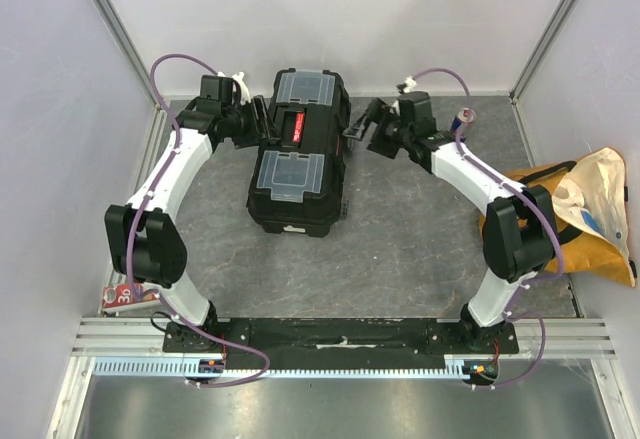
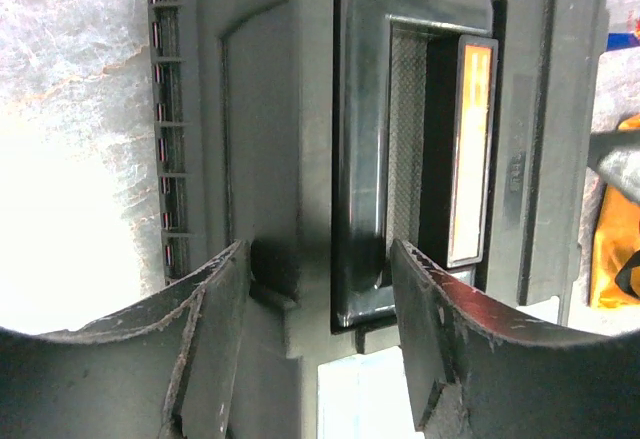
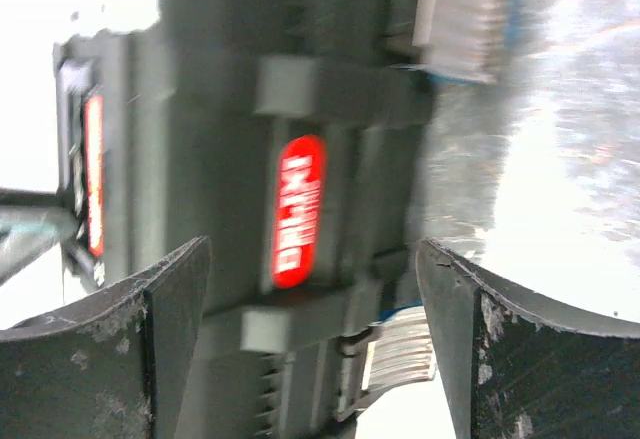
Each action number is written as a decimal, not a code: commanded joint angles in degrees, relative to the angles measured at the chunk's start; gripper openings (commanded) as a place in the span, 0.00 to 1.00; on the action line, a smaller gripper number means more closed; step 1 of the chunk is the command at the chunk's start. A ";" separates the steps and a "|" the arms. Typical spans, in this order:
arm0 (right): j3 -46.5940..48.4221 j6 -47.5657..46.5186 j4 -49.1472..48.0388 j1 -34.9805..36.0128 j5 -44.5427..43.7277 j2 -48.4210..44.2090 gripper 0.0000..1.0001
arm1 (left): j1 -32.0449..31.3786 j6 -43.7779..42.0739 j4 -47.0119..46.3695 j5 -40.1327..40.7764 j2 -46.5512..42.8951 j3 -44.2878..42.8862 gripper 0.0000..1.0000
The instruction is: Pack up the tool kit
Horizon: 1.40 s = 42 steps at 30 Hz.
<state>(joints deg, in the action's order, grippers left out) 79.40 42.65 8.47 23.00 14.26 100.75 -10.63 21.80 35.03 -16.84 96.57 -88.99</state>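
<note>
The black toolbox [image 1: 298,154] stands shut in the middle of the table, with two clear-lidded compartments and a red handle label [image 1: 295,127]. My left gripper [image 1: 262,119] is open at its left side, level with the handle; the left wrist view shows the box's edge between my open fingers, with the recessed handle to the right. My right gripper [image 1: 356,129] is open at the box's right side. The right wrist view, blurred, shows the box's side with a red logo [image 3: 298,209] and a latch [image 3: 400,354]. No hand tools are in view.
A blue-silver drink can [image 1: 464,119] stands behind my right arm. A yellow-orange fabric bag [image 1: 585,214] lies at the table's right edge. A red packet [image 1: 125,295] lies near the left arm's base. White walls close the back and sides.
</note>
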 commanded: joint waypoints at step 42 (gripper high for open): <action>-7.86 69.59 -45.91 -4.11 -10.57 22.91 0.98 | -0.53 5.01 1.98 -4.96 -4.73 6.02 0.62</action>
<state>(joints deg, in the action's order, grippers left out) 66.94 112.77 -36.71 19.00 9.06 123.00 -10.76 27.44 31.29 -24.88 92.95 -81.60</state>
